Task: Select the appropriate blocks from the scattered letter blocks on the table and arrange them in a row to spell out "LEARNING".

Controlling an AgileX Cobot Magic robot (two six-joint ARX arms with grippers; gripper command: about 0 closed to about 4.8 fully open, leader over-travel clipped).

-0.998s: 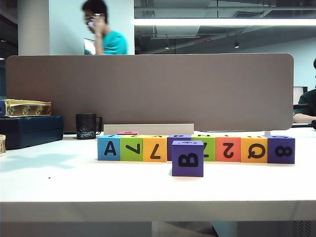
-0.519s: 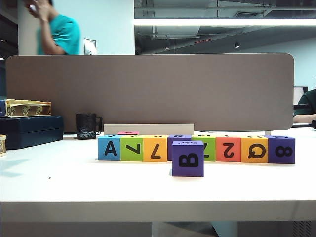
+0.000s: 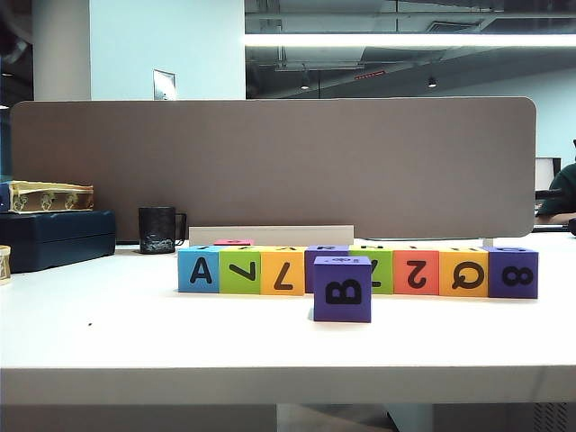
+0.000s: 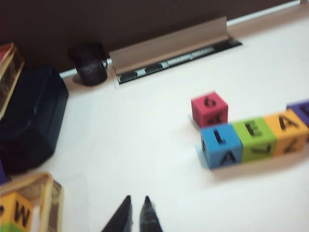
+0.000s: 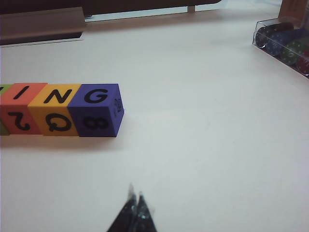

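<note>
We're looking at the worktop [image 3: 108,342], wide and white, with plenty of bare room along its front edge. On it the row of letter blocks [image 3: 360,271] is standing 8 long, touching side by side; the wrist views are reading L, E, A at one end and I, N, G at the other, so we're judging the word spelled or nearly so. The purple B cube [image 3: 342,289] is sitting just in front, a red cube [image 4: 209,108] just behind. Left gripper [image 4: 135,205] and right gripper [image 5: 135,199] are hovering over bare surface, jaws pressed together, empty.
</note>
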